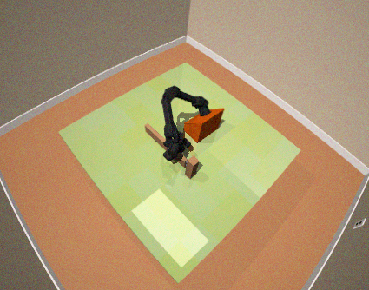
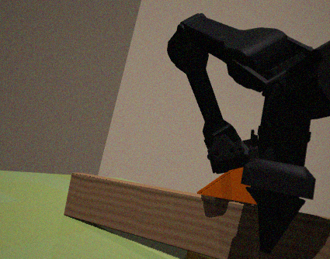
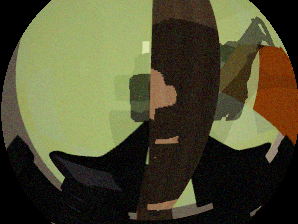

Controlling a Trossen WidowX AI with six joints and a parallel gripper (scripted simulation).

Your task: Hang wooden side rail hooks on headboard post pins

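One rail (image 1: pixel 154 134) (image 2: pixel 147 213) (image 3: pixel 185 75) is clamped in our part-open gripper (image 1: pixel 178 153) (image 3: pixel 165 125), running out both sides of it. Looks like we're hanging it: post (image 1: pixel 192 168) just beyond the fingers. Next we'd check the hooks over the pins, then ease down; can't tell if they're seated.

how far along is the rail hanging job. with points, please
Done: the rail (image 1: pixel 154 134) (image 2: pixel 147 213) (image 3: pixel 185 60) is gripped, its hook end brought up near the post (image 1: pixel 191 168).
In hand: the hand (image 1: pixel 178 157) (image 2: pixel 265 248) (image 3: pixel 165 125) is closed on the rail.
Left: confirming the hooks sit on the pins, which I can't make out, then letting go and moving away.
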